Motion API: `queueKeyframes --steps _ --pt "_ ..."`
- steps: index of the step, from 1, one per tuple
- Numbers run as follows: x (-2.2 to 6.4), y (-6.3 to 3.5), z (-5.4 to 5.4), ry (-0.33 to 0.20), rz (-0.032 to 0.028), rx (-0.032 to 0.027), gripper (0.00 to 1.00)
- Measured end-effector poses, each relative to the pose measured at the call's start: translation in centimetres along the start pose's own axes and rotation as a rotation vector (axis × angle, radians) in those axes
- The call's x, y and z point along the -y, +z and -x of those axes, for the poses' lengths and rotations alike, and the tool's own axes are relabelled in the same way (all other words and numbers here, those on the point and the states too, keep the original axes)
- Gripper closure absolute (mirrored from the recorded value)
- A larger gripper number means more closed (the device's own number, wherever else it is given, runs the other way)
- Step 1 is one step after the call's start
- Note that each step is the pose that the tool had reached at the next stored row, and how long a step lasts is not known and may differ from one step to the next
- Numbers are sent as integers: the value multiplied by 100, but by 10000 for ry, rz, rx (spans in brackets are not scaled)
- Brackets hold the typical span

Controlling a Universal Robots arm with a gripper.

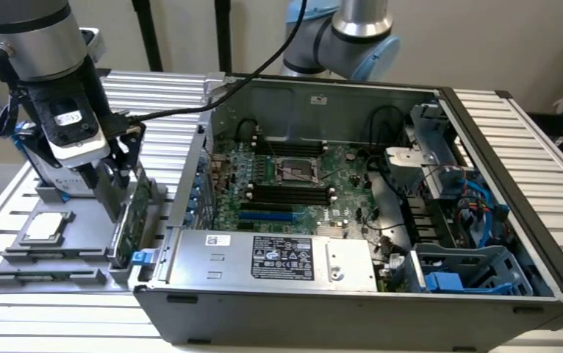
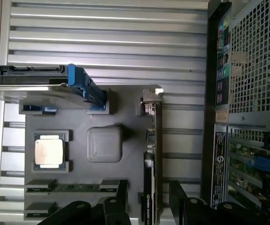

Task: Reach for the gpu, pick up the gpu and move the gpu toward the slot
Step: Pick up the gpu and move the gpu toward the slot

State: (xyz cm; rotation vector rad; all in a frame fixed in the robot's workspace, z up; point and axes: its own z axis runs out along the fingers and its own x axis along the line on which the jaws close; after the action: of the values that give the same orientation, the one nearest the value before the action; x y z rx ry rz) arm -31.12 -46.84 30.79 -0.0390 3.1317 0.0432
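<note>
The gpu (image 2: 154, 140) stands on its edge in a grey holder tray (image 2: 125, 112), a thin green card with its silver bracket (image 2: 151, 96) at the far end. My gripper (image 2: 149, 199) is open, one black finger on each side of the card with a small gap on both sides. In the exterior view my gripper (image 1: 117, 193) hangs low over the tray, right at the gpu (image 1: 137, 220), beside the open computer case. The blue slot (image 1: 267, 217) lies on the motherboard inside the case.
On the tray lie a square silver processor chip (image 2: 49, 152), memory sticks (image 2: 69, 187) and a hard drive with blue rails (image 2: 41, 79). The computer case wall (image 2: 247, 93) stands close beside the gpu. A power supply (image 1: 272, 257) fills the case's front.
</note>
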Motion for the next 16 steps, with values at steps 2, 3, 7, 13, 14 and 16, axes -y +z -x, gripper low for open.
queueKeyframes --steps 2,3,7,13,14,16 --pt "1 36 -1 7 0 18 52" --pt "1 54 -2 10 -1 26 52" --pt "3 128 -4 18 -2 67 52" --pt "6 237 -11 15 -5 150 52" --pt "7 255 -12 14 -7 168 52" --pt "8 291 -13 13 -12 209 52"
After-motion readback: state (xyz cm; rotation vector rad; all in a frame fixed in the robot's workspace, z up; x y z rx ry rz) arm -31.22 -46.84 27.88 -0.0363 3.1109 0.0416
